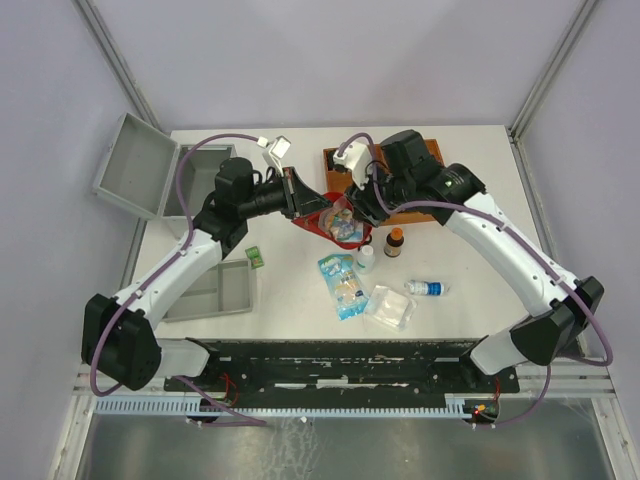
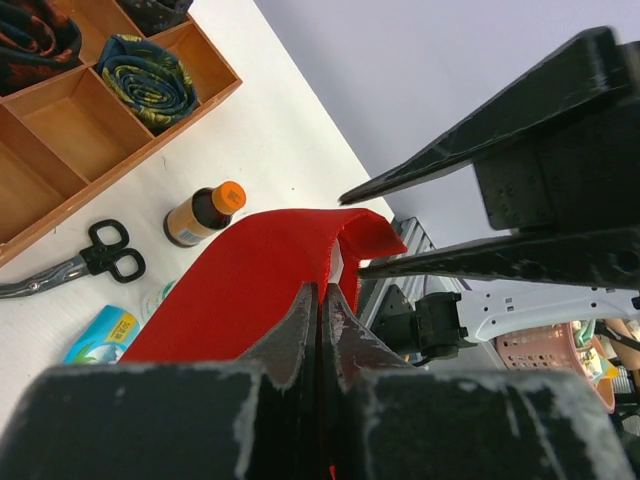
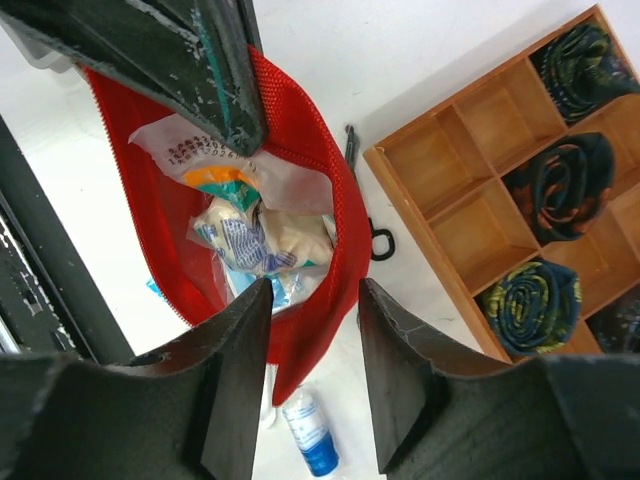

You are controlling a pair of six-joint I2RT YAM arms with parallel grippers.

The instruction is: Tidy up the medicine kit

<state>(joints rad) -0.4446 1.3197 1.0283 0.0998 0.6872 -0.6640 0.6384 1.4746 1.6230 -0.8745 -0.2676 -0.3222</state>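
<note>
Top external view showed the soft fabric kit point(image 1: 138, 165), probably best gripped by its rim; left jaws pinched the soft pouch point(image 1: 310, 223), right jaws stood apart.

Overhead, we're looking down from behind the arm bases, the whole desk point(image 1: 480, 270) in frame. The left wrist view sits close, peering along its fingers point(image 2: 300, 330) over the red pouch point(image 2: 250, 280). The right wrist view stares right into that pouch. All three views catch the wooden tray point(image 1: 432, 152).
</note>
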